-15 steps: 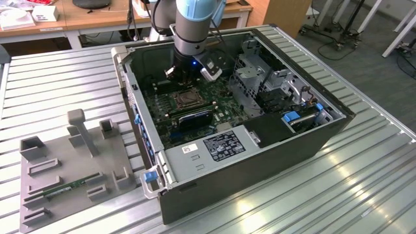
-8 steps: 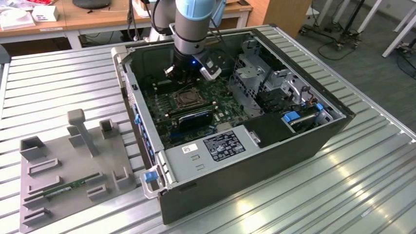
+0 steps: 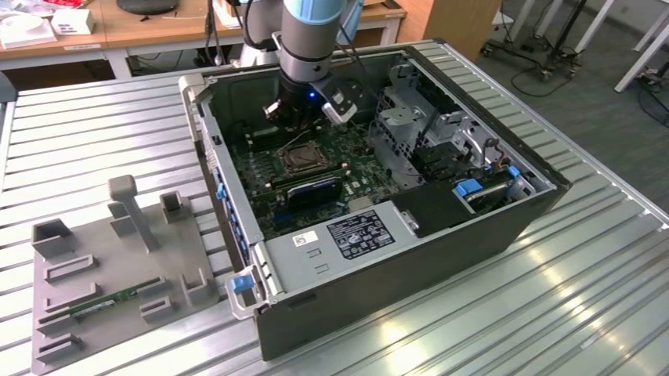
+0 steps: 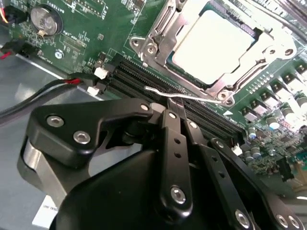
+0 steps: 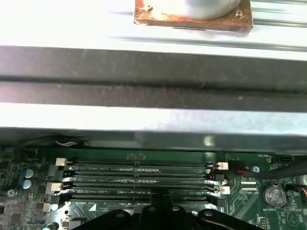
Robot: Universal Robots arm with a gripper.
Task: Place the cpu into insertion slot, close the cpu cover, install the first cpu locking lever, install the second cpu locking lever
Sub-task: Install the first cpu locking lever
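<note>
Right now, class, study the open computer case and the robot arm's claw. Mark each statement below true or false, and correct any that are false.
1. The cpu sits in the slot. True.
2. The cover lies closed over the cpu. True.
3. The claw grips the cpu. False: in the second wrist view its fingers are pinched together at a thin wire lever beside the socket.
4. The case stands upright with its side panel on. False: it lies on its side, open at the top.
5. A grey fixture lies at the exterior view's left of the case. True.
</note>
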